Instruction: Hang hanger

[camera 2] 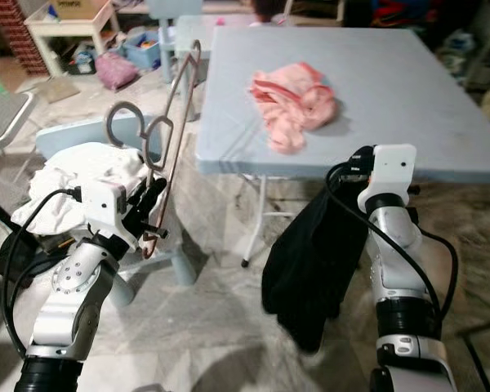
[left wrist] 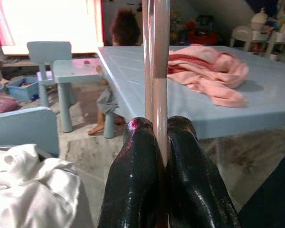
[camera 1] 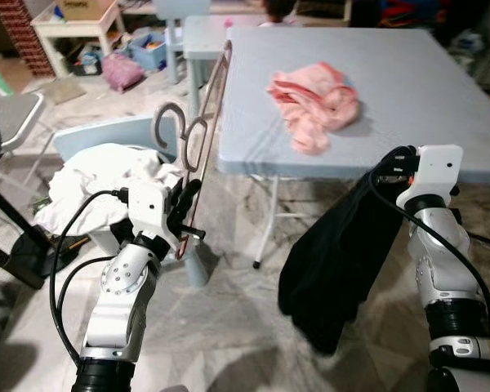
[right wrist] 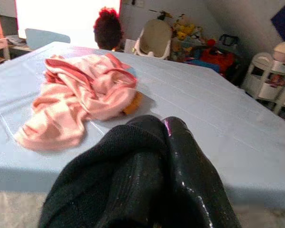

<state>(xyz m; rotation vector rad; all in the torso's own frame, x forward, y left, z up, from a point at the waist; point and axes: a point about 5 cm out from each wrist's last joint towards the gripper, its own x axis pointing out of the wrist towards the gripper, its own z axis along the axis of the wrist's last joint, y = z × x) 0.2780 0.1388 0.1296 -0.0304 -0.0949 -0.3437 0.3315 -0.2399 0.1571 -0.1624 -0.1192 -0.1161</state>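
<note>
A slim pinkish-brown hanger with a grey metal hook (camera 1: 198, 139) stands nearly upright beside the left edge of the pale blue square plastic table (camera 1: 425, 98), its lower bar pinched between the closed fingers of the left gripper (left wrist: 159, 156). The right gripper (right wrist: 166, 137), just off the table's near edge, clamps one black knitted garment (camera 1: 343, 261) that hangs toward the floor. One crumpled pink cloth (camera 1: 314, 102) lies on the tabletop, and one heap of white fabric (camera 1: 98, 184) sits on a light blue chair (camera 1: 106, 135).

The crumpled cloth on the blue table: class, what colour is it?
Pink cloth, with darker pink edging; it shows best in the right wrist view.
</note>
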